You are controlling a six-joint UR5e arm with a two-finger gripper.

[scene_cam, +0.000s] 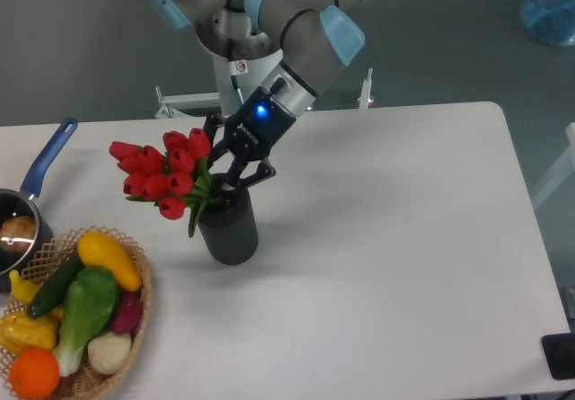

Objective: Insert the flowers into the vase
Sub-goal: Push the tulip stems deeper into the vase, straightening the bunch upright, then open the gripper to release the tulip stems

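Observation:
The flowers (163, 173), a bunch of red tulips with green leaves, lean to the left out of the mouth of the dark ribbed vase (230, 231), which stands upright on the white table. Their stems reach down into the vase opening. My gripper (228, 181) comes down from the upper right, right above the vase mouth. Its black fingers (254, 173) converge on the stems just below the blooms, and it looks shut on them. The lower stems are hidden inside the vase.
A wicker basket (137, 315) of colourful vegetables sits at the front left, close to the vase. A blue-handled saucepan (36, 173) stands at the left edge. The white table (395, 256) stretches to the right.

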